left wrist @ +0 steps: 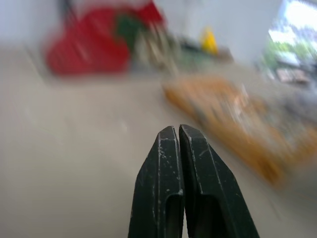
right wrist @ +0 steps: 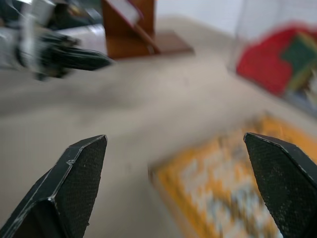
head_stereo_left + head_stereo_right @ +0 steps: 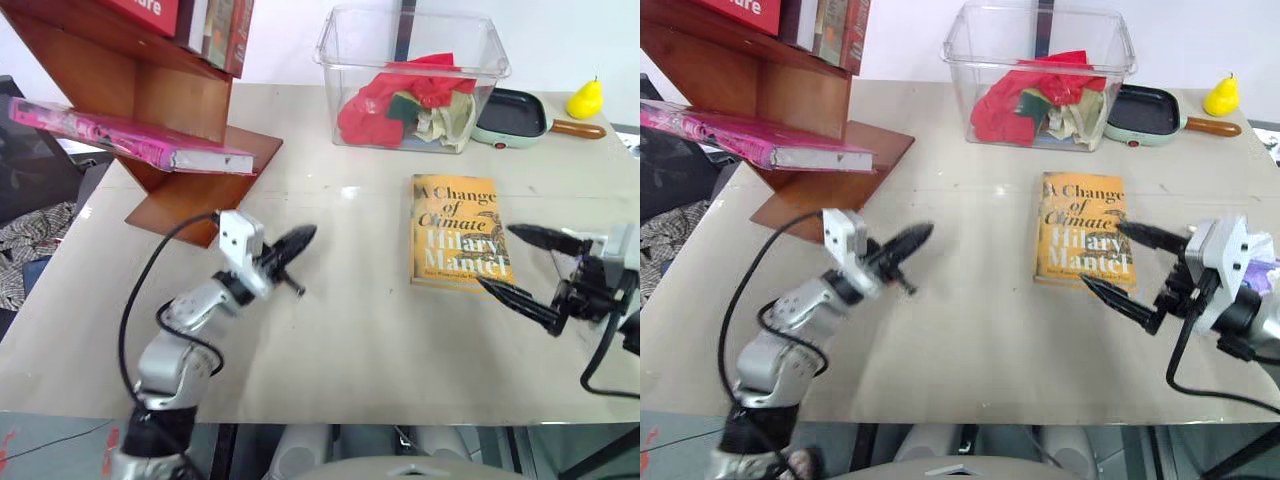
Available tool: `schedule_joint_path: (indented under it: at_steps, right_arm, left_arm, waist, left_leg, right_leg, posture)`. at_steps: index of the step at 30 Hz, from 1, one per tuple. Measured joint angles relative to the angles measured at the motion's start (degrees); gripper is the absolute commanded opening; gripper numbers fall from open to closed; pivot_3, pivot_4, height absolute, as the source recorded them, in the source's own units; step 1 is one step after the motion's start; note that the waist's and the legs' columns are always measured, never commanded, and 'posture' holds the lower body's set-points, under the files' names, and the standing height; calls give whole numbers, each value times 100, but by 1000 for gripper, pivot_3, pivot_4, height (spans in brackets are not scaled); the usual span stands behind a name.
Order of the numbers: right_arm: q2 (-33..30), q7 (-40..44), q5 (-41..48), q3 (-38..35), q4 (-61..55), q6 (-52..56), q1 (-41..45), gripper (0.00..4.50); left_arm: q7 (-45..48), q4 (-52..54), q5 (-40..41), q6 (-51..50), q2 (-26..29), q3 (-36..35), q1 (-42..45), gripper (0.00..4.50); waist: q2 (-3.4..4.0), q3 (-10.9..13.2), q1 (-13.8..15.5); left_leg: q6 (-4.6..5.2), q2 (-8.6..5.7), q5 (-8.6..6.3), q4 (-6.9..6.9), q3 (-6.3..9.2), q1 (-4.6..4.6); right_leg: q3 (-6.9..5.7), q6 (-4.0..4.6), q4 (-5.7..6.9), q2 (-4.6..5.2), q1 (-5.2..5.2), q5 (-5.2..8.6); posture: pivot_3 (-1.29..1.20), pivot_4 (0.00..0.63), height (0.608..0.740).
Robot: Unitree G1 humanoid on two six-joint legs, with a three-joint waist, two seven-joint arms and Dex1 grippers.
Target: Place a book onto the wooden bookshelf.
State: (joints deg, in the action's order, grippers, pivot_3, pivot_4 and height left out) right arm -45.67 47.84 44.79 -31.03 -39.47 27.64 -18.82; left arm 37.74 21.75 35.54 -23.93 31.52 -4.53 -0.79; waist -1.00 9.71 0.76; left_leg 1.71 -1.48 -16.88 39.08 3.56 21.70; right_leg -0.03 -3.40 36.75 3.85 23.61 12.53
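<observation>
The thick hot-pink paperback book (image 3: 130,138) lies on a slanted board of the glossy reddish-brown wooden bookshelf (image 3: 160,85), at the far left of the beige worktop (image 3: 350,340); upright red-spined books (image 3: 225,32) stand on the board above; the clear plastic bin (image 3: 410,75) (cloths inside) sits far centre; the yellow-orange paperback (image 3: 458,233) lies before it, right of centre.

My 2 head eyes look forward and down over the table (image 3: 330,340); each wrist camera peers level along its fingers, both catching the yellow-orange book (image 1: 237,129).
</observation>
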Motion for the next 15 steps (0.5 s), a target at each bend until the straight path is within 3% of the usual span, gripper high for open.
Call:
schedule_joint_path:
  at_steps: [5,8,15]
  right_arm:
    - [349,471,-434,-738,19,-322,-1418,4500]
    - [548,665,-654,-941,211,-507,-1897,4500]
    - [653,783,-856,-1050,303,-787,-2062,4500]
  left_arm:
    - [540,124,221,-382,858,-653,-774,105]
    - [757,95,234,-447,1059,-921,-988,105]
    - [1006,72,220,-476,1124,-1019,-1070,105]
  waist:
    - [8,-7,13]
    - [17,-12,7]
    - [21,-22,2]
  left_leg:
    - [0,7,-1,0,0,-7]
    - [1,7,-1,1,-12,-9]
    - [0,10,-1,0,-17,-13]
  right_leg:
    - [1,19,-2,-7,-8,13]
    - [12,23,-3,-6,-8,15]
    - [18,24,-3,-6,-6,15]
  posture:
    - [0,150,740]
    - [0,150,740]
    - [0,150,740]
